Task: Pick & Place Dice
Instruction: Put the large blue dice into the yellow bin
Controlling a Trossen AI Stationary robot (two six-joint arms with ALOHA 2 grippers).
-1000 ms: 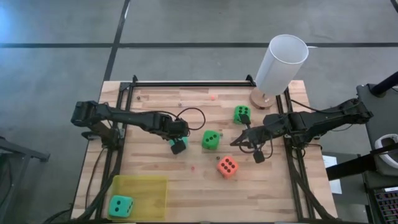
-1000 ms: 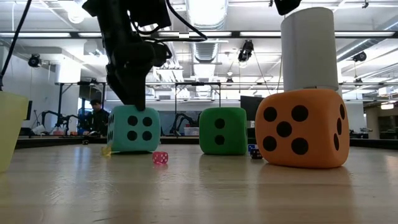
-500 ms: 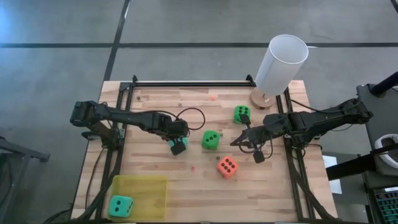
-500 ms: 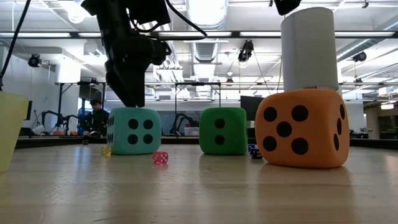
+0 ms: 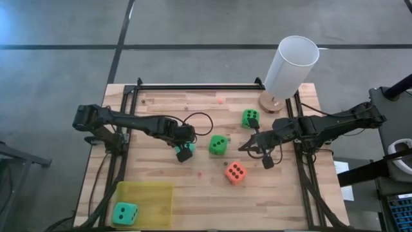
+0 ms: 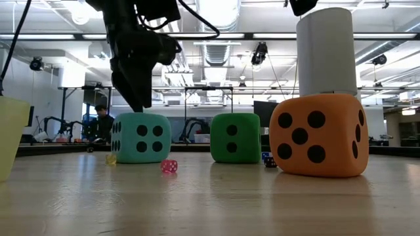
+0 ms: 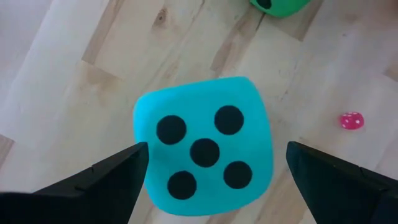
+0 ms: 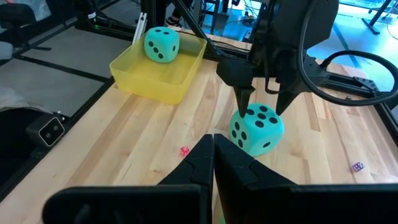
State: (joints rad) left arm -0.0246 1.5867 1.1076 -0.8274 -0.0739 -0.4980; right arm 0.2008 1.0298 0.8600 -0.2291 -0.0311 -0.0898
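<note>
A: What is being seen nearest, going by the low view?

B: The orange-red die (image 6: 317, 134) is being shown closest, resting on the wooden table (image 6: 210, 196). Behind it the white cylinder (image 6: 326, 52) is being partly hidden. Farther back a green die (image 6: 235, 137) and a teal die (image 6: 141, 136) are being shown on the table, with a tiny pink die (image 6: 169, 166) lying just in front of the teal one. The edge of a yellow bin (image 6: 10, 134) is being cut off at the side.

A: And the grippers?

B: The left gripper (image 5: 185, 151) is being held directly over the teal die (image 7: 204, 146), its fingers (image 7: 102, 180) spread wide to either side of the cube and apart from it; nothing is being grasped. The right gripper (image 5: 245, 147) is being kept clenched and empty, hovering between the two green dice and the orange-red die (image 5: 235, 172).

A: Where are the other dice being kept?

B: A second teal die (image 5: 125, 212) is being held in the yellow bin (image 5: 154, 193) at the near left corner of the table. One green die (image 5: 218, 145) is sitting mid-table, between the two grippers; the other green die (image 5: 250, 118) is lying farther back, near the cylinder's wooden base (image 5: 271, 102).

A: And the room?

B: Beyond the table, ceiling lights (image 6: 216, 10) and workbenches are being shown, and a person (image 6: 102, 121) is being seen far off behind the teal die.
</note>
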